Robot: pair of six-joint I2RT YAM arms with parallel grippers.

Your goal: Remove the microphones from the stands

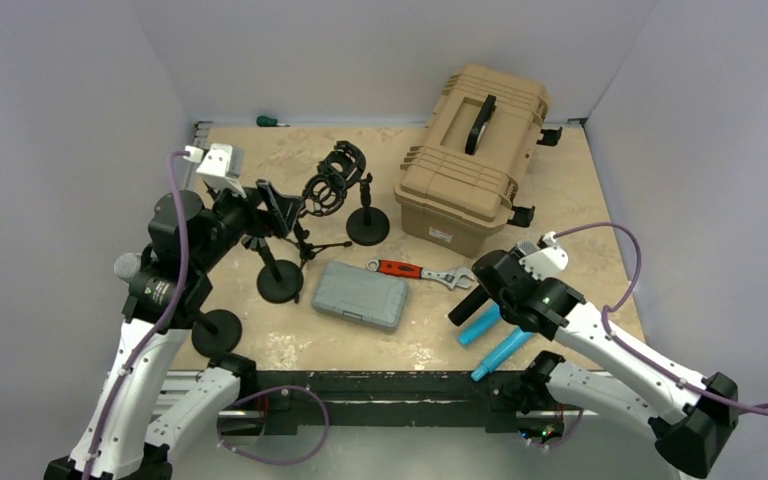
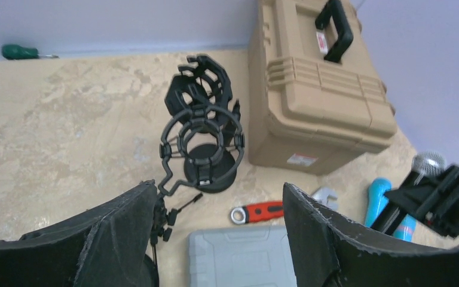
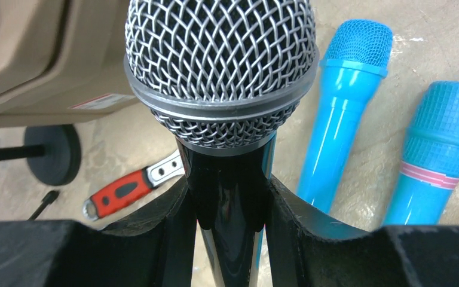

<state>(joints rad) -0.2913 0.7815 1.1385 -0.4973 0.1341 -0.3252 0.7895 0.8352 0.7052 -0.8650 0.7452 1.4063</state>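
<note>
My right gripper (image 1: pixel 490 282) is shut on a black microphone with a silver mesh head (image 3: pixel 221 66). It holds the microphone above the table's front right, clear of every stand. The microphone body (image 3: pixel 230 209) sits pinched between the fingers, with the head (image 1: pixel 527 247) pointing away. My left gripper (image 1: pixel 275 205) is open and empty, next to the top of a black round-base stand (image 1: pixel 280 282). In the left wrist view the open fingers (image 2: pixel 119 239) frame a tripod stand's empty shock mount (image 2: pixel 200 140). The held microphone's head also shows there (image 2: pixel 428 161).
Two blue microphones (image 1: pixel 480 325) (image 1: pixel 505 352) lie at the front right. A grey case (image 1: pixel 360 296), a red-handled wrench (image 1: pixel 410 270), a tan toolbox (image 1: pixel 475 160) and another shock-mount stand (image 1: pixel 368 225) are present. A grey mesh head (image 1: pixel 127 265) and a round base (image 1: pixel 217 332) are by the left arm.
</note>
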